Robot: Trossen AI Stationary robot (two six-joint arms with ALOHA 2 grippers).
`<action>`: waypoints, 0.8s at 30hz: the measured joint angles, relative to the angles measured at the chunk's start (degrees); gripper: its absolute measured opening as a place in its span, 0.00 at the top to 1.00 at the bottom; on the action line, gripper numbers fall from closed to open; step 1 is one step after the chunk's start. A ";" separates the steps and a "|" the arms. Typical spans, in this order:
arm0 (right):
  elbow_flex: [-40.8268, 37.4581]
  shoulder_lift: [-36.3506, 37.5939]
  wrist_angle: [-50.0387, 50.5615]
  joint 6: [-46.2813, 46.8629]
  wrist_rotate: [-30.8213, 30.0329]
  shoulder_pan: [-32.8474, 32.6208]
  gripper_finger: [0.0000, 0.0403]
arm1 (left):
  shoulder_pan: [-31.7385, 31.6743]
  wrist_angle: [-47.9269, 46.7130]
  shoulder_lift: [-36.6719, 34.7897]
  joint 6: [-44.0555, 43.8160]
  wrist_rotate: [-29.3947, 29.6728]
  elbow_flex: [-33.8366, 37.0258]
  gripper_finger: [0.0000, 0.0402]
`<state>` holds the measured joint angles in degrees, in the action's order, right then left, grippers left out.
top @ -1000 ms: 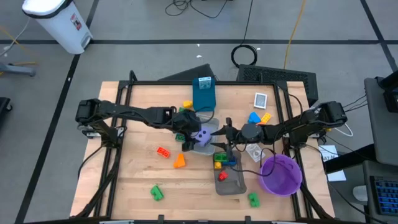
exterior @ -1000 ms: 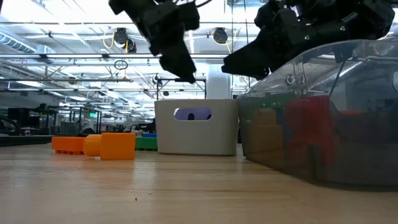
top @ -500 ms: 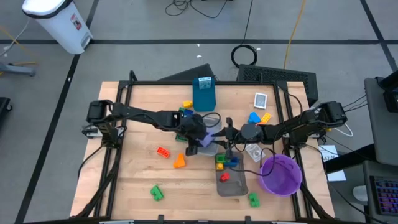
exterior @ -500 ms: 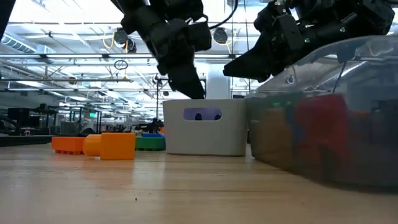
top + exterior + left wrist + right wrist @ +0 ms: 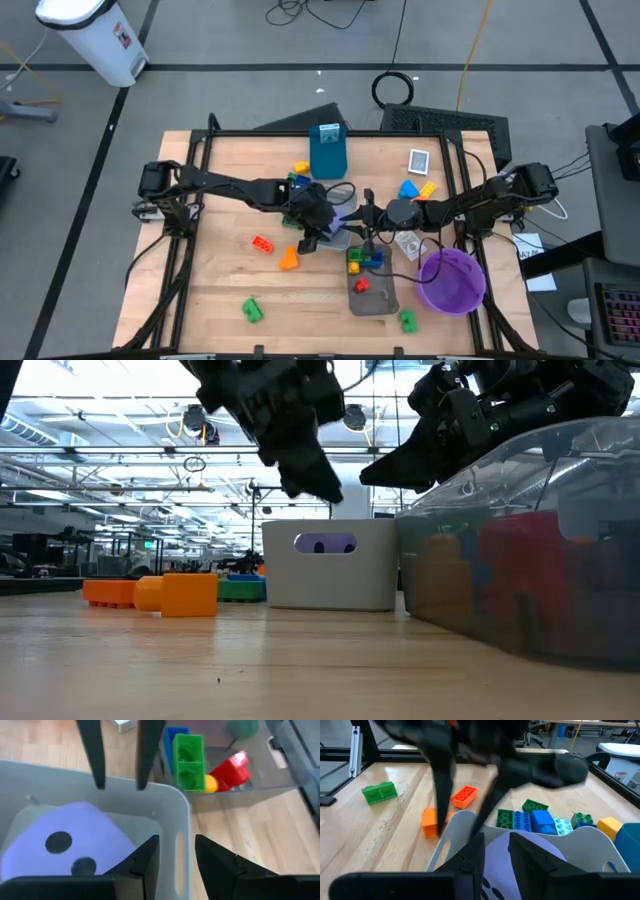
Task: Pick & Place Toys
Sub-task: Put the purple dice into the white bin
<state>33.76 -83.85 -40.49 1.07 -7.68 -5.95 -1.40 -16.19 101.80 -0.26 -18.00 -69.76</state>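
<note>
both grippers have narrowed since a second ago, and the small grey tray (image 5: pixel 330 565) has slid slightly toward the clear tray (image 5: pixel 372 296).

counted from the near table edge in the high view: two green bricks (image 5: pixel 251 310), the purple bowl (image 5: pixel 452 280), then the clear tray holding red, green, yellow and blue bricks. farther on lie two orange bricks (image 5: pixel 263 244).

the left gripper (image 5: pixel 176 851) has its fingers nearly together astride the small grey tray's wall, and the right gripper (image 5: pixel 496 849) pinches its opposite rim the same way. the wrist views show the purple die (image 5: pixel 70 842) lying inside; the low view shows it merely through the handle slot.
</note>
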 joint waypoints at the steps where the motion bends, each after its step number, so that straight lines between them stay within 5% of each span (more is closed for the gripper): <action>1: 0.00 -0.01 0.02 -0.01 0.01 0.01 0.80 | -0.07 -0.01 0.97 0.00 -0.05 0.00 0.67; 24: 0.00 -0.01 0.02 0.14 0.00 0.01 0.80 | -2.70 -2.09 4.09 0.07 1.87 0.02 0.67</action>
<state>33.76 -83.85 -40.47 1.21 -7.68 -5.94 -4.10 -18.27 105.89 -0.18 -16.13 -69.73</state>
